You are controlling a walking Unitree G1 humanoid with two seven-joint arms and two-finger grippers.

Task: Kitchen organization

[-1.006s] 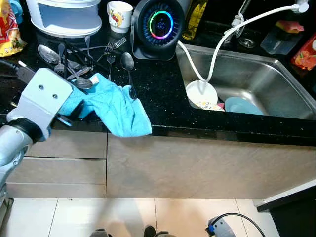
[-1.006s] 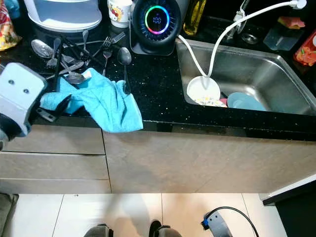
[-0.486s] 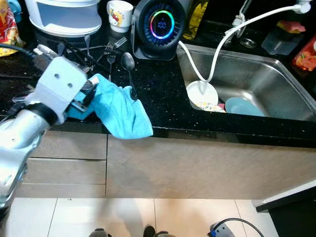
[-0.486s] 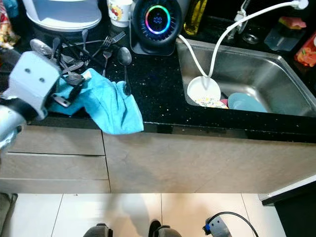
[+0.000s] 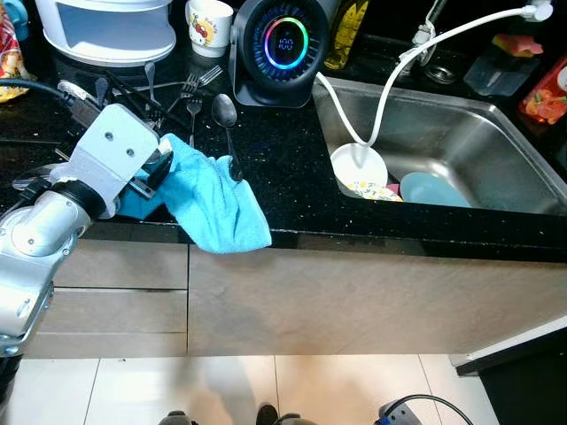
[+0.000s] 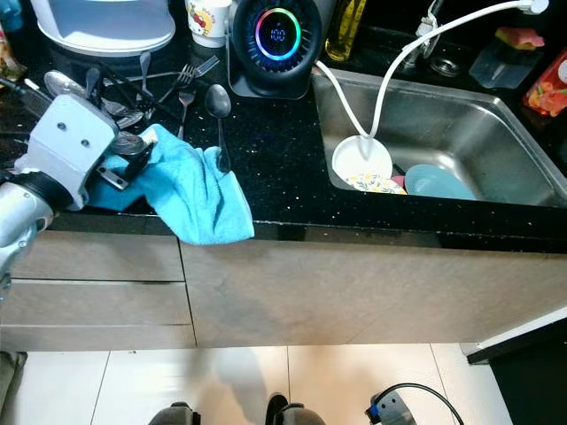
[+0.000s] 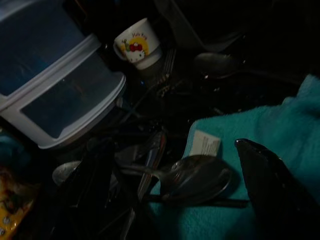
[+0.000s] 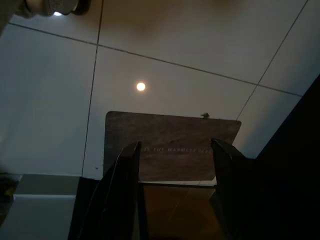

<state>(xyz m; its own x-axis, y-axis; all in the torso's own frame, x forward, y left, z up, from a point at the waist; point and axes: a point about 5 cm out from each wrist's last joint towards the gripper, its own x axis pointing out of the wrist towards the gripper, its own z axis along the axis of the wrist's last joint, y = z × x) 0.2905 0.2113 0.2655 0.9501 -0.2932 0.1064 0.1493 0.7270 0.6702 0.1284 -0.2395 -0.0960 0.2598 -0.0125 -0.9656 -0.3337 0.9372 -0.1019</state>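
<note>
While the open left hand [image 7: 170,195] straddles a spoon [image 7: 192,182], the sink [image 5: 496,133] holds bowls [image 5: 359,168].

The robot's left arm [image 5: 35,257] comes up from the lower left of the head picture. It is silver and round, and it bends at the elbow. At its end sits a pale grey wrist block [image 5: 111,159], tilted toward the upper right. The left pincer [image 7: 172,185] reaches out past that block. Its two black fingers [image 7: 272,180] are spread wide apart, one on each side of the wrist picture.

The right pincer [image 8: 175,187] points down at the floor. Its two black fingers [image 8: 122,195] stand apart, with a gap between them, gripping nothing.
</note>
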